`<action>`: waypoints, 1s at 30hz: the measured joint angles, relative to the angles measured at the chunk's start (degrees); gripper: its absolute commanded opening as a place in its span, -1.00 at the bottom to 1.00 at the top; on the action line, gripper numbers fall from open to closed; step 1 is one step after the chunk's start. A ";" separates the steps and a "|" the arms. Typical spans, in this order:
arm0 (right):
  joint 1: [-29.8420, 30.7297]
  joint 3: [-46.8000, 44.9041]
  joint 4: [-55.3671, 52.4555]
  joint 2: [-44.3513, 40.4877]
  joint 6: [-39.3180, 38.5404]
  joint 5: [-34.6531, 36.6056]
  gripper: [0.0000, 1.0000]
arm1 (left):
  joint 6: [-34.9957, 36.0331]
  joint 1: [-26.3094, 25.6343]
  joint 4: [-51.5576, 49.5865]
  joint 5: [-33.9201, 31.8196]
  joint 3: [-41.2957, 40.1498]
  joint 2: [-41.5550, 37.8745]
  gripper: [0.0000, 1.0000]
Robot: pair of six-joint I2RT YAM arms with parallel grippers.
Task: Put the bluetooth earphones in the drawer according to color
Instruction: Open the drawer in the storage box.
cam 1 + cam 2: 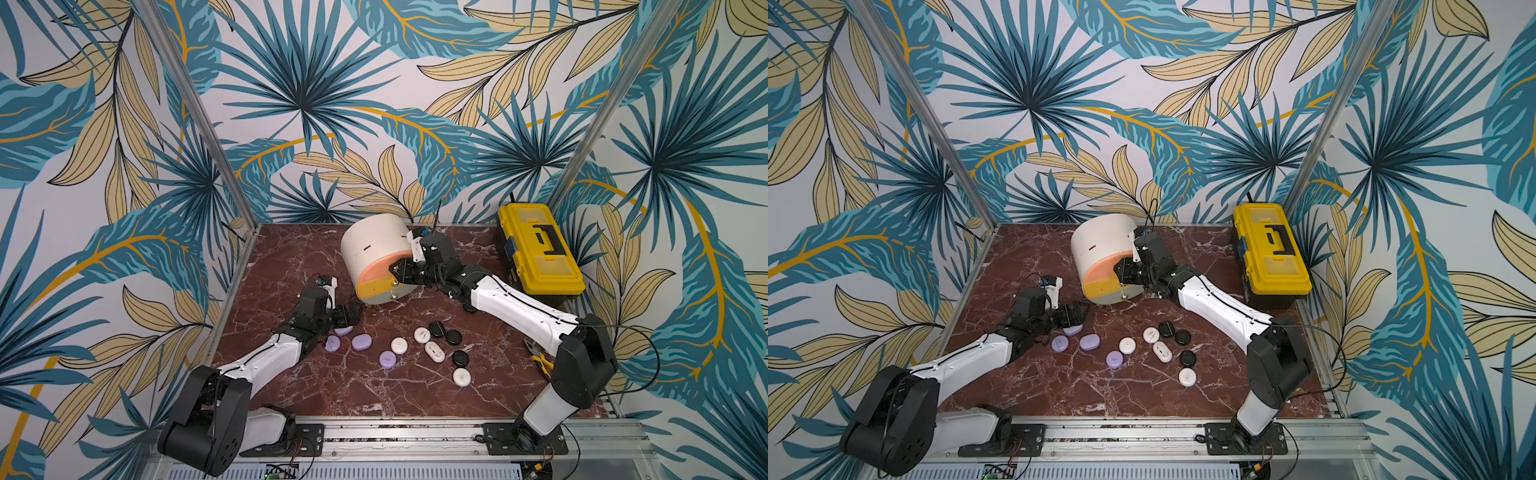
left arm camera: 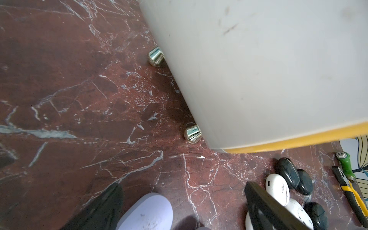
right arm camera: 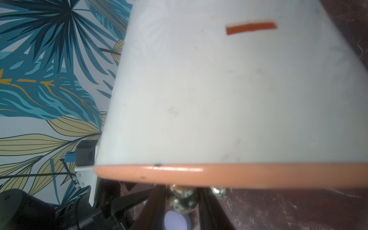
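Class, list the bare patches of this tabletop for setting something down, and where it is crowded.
Bare: the near strip between the cases and front rail; the far-left corner beside the cabinet. Crowded: mid-table, where the cases cluster, and around the pliers.

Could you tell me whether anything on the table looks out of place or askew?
The drawer cabinet stands askew, its front turned at an angle to the table's edges. Pliers and a green-handled tool lie by the table's right edge, unrelated to the sorting. Nothing looks spilled or broken.
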 measured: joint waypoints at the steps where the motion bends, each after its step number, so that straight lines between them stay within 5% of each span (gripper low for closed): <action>1: 0.00 0.00 -0.04 0.00 0.00 0.09 -0.40 | -0.02 0.00 0.00 0.00 0.00 0.00 1.00; 10: 0.07 0.07 -0.13 0.00 0.07 0.33 -0.69 | -0.07 0.00 0.00 0.22 0.00 0.00 1.00; 30: 3.34 -12.59 -3.39 -14.25 1.31 1.70 -0.70 | -0.07 0.00 0.00 0.00 0.00 -0.09 1.00</action>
